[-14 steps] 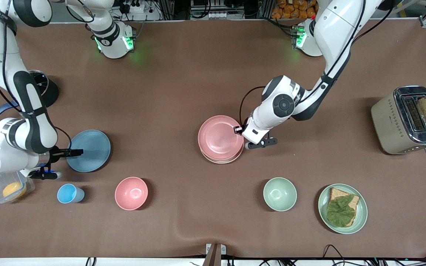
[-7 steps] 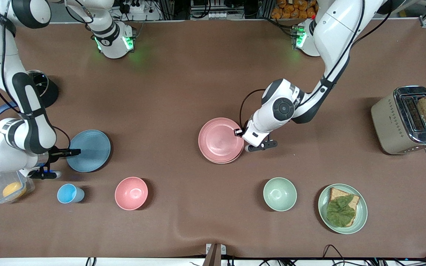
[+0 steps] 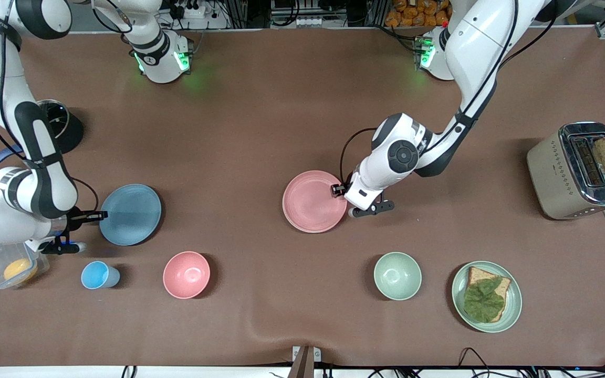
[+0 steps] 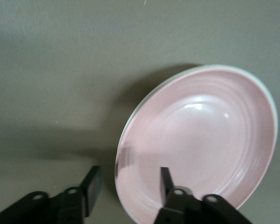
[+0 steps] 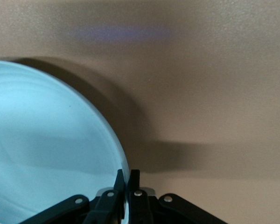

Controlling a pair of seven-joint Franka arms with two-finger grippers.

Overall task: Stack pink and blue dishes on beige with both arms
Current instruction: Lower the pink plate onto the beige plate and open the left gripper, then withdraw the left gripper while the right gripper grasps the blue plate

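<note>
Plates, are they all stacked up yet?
Partly. The pink plate already lies on the beige plate, and the left end effector has its fingers open around the pink rim. The right end effector is pinching the blue plate, which must be carried onto the pink one.

Left gripper [image 3: 345,201] sits low at frame centre, its fingers [image 4: 92,185] spread apart, arm bent down from the upper right; right gripper [image 3: 98,215] at the left edge, fingers [image 5: 119,186] pinched together, wrist low.

Robot lab: bolted arms [image 3: 428,142], cabling
</note>
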